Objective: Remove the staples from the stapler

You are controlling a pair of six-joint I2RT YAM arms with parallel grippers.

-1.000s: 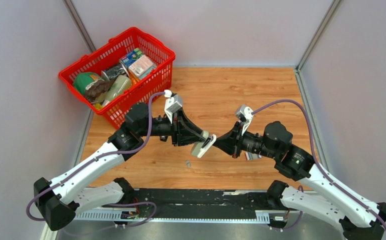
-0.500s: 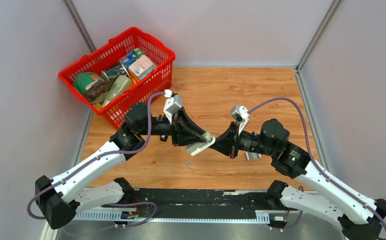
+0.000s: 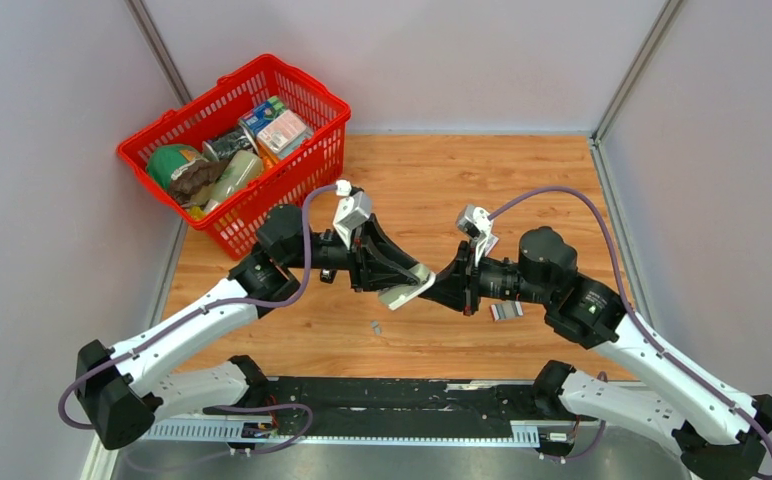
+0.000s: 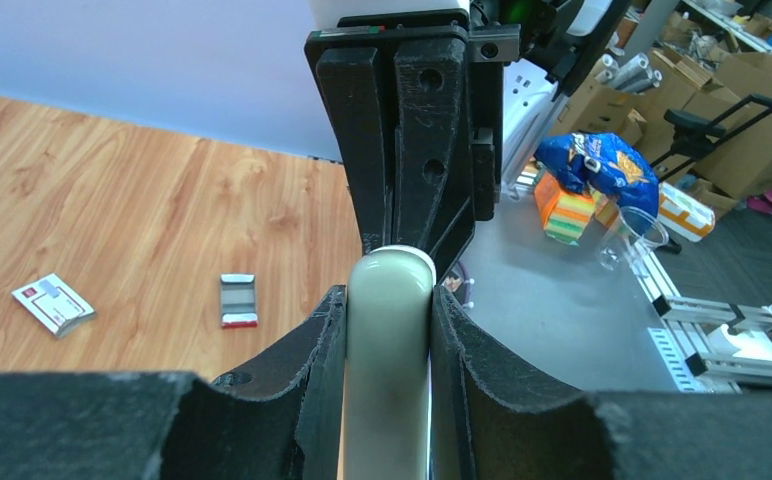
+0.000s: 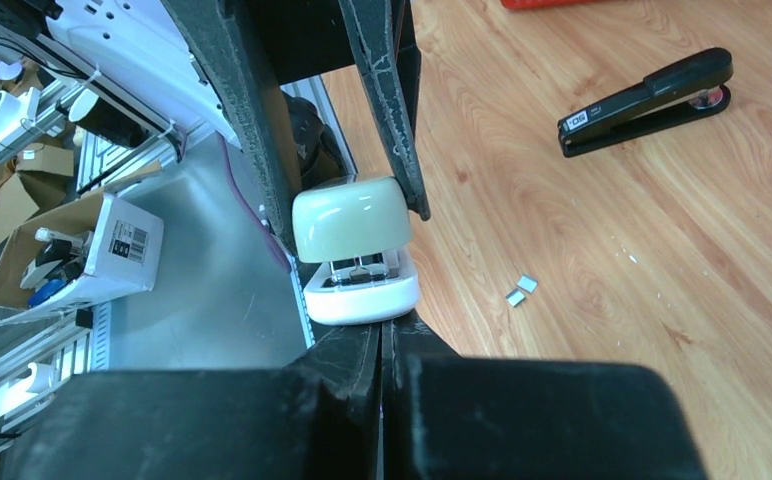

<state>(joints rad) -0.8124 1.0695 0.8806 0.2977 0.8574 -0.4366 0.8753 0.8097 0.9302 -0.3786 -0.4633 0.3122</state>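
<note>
My left gripper (image 3: 398, 280) (image 4: 387, 300) is shut on a grey-beige rounded bar (image 4: 388, 370) with a white underside (image 5: 362, 298) and holds it above the table (image 3: 432, 190). Metal shows between its two halves in the right wrist view. My right gripper (image 3: 432, 286) (image 5: 384, 335) is shut, and its tips meet the bar's white end. The slim black stapler (image 5: 647, 100) lies flat on the wood, apart from both grippers. Two tiny silvery staples pieces (image 5: 521, 290) lie on the wood under the bar, seen from above too (image 3: 374, 326).
A red basket (image 3: 297, 170) full of goods stands at the back left. A flat grey ribbed piece with a red end (image 4: 238, 300) (image 3: 507, 311) and a small white-and-red box (image 4: 52, 303) lie on the wood by the right arm.
My right gripper has barely moved, and its tips still meet the bar. The bar has swung from steeply tilted to flatter. The left arm has shifted a little to the right.
</note>
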